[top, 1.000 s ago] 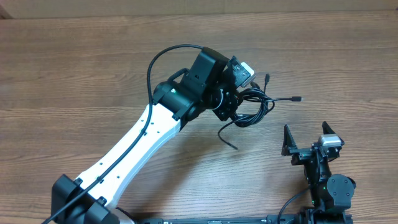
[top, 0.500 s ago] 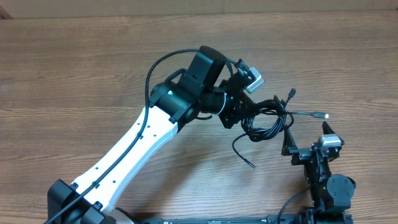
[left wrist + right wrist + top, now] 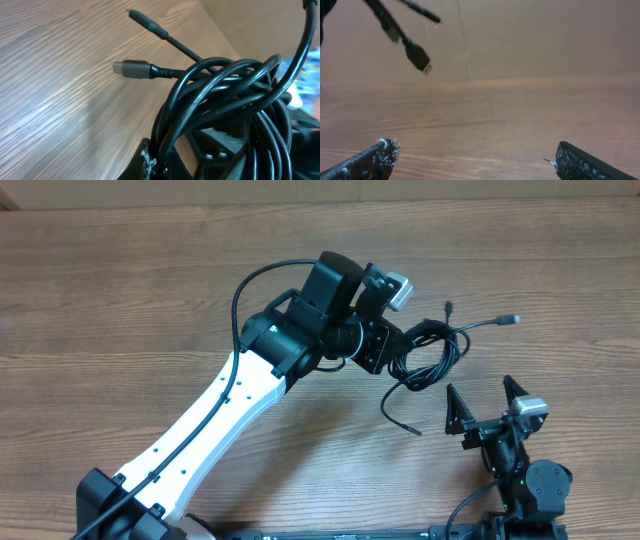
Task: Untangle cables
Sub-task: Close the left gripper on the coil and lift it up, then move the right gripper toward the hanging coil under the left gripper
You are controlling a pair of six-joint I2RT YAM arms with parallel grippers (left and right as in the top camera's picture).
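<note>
Item: tangle of thin black flexible cables [image 3: 428, 358], coiled in overlapping loops, apparently lifted off the worktop, right of centre in the overhead view. Three ends are left free: a grey-tipped plug [image 3: 510, 319] thrown toward the upper right, a slim barrel plug [image 3: 448, 307] above the coil, and a plug-tipped tail [image 3: 400, 418] drooping below. Left pincer [image 3: 393, 350]: clenched on the bundle, seemingly so that the strands hang apart and can be singled out. Right pincer [image 3: 482, 392]: released, jaws spread wide and empty, stationed at lower right just below the coil, judged ready to receive a loose end. Brown wood-grain worktop [image 3: 120, 300] is recorded beneath.
</note>
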